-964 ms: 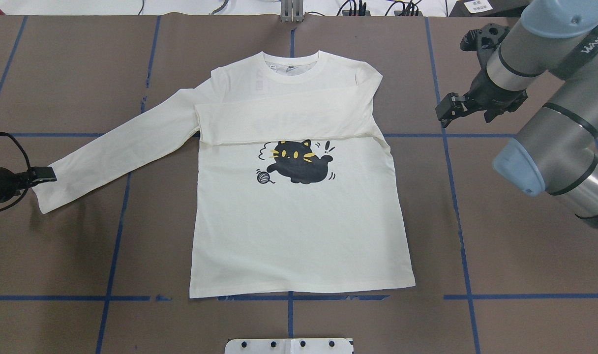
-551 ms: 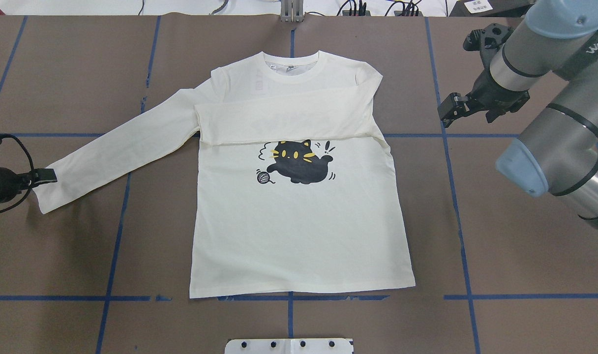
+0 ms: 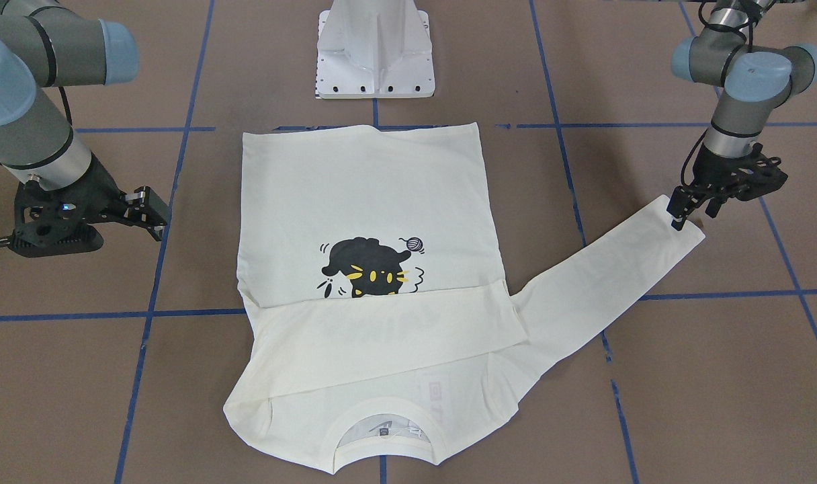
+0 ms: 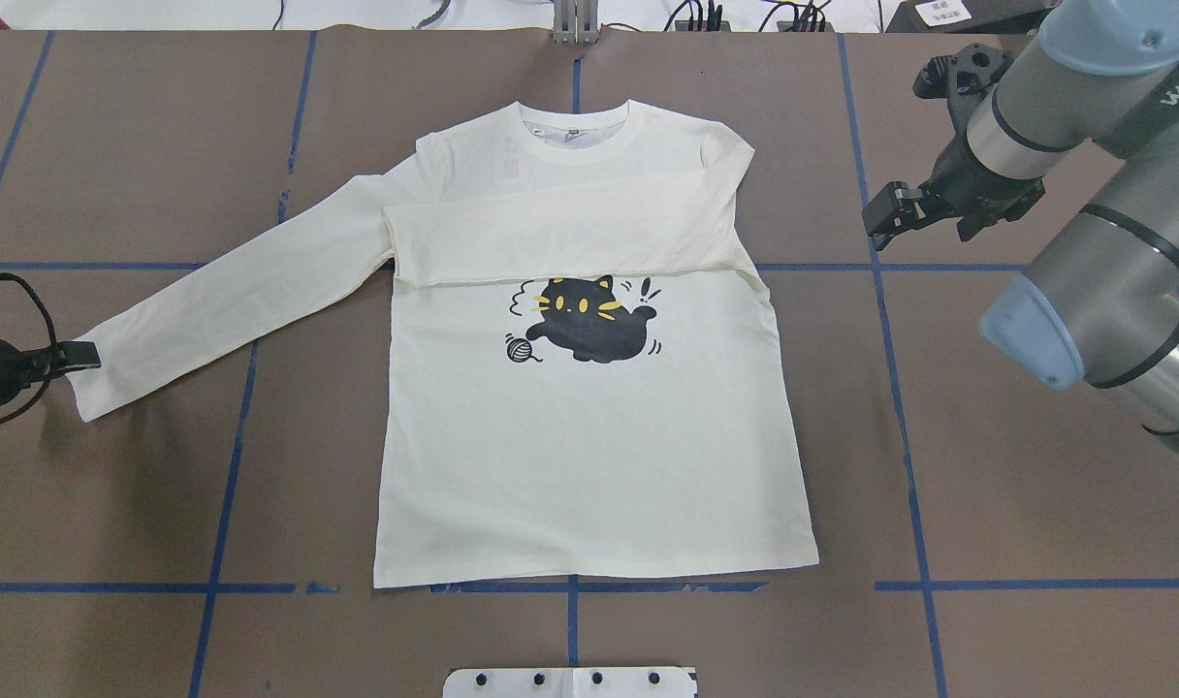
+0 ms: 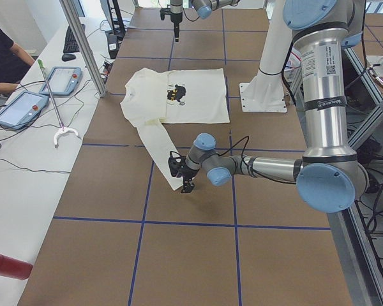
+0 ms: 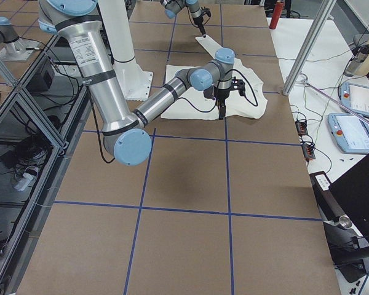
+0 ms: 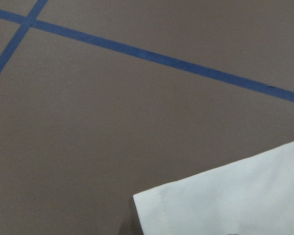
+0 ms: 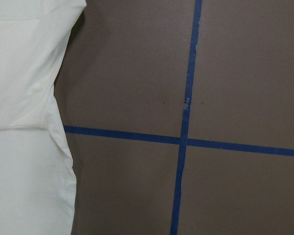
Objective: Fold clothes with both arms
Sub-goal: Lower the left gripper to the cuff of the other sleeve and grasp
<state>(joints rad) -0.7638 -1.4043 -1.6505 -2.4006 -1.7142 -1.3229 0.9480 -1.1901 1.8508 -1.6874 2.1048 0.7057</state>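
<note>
The cream-white T-shirt (image 4: 589, 456) lies flat and face up, the black cat print (image 4: 589, 325) showing. One sleeve is folded across the chest (image 4: 560, 237). The other sleeve (image 4: 231, 291) stretches out toward my left gripper (image 4: 83, 356). That gripper sits low at the cuff, its jaws wide open, and the cuff lies flat. It also shows in the front-facing view (image 3: 678, 214). The left wrist view shows only the cuff corner (image 7: 235, 196). My right gripper (image 4: 880, 215) is open and empty, hovering off the shirt's shoulder side; the front-facing view shows it too (image 3: 161, 218).
Blue tape lines (image 4: 900, 388) grid the brown table. The white pedestal base (image 3: 375, 54) stands at the hem side. A side bench with teach pendants (image 5: 25, 105) and an operator runs along the far edge. A red cylinder (image 5: 6, 264) lies there.
My left gripper has shifted slightly outward and lower at the cuff. My right gripper has not moved. The shirt has not moved.
</note>
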